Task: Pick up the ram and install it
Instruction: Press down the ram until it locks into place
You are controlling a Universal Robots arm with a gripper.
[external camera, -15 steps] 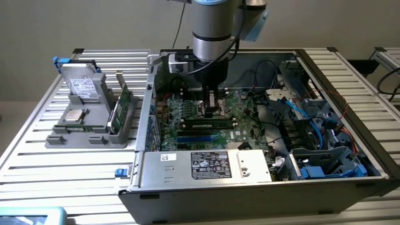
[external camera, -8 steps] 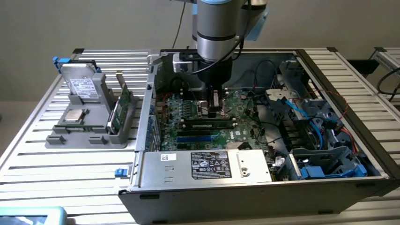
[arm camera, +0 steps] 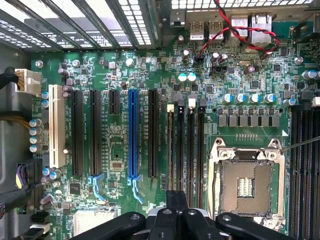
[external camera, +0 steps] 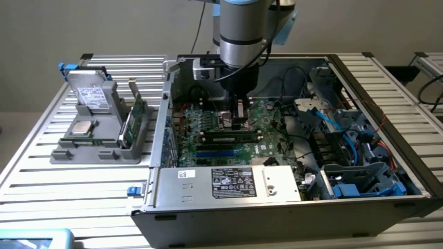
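The gripper [external camera: 240,122] hangs over the motherboard [external camera: 277,124], fingers fully closed, holding nothing; the ram [external camera: 231,139] sits in a slot just beside it.

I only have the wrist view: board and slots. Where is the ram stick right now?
Observer: In the exterior view the ram lies along a black slot on the motherboard, just camera-side of the fingers. I can't tell whether it is fully seated.
Operator: What's outside the case?
Observer: A grey holder beside the case, on the exterior view's left, with a green card standing upright in it.
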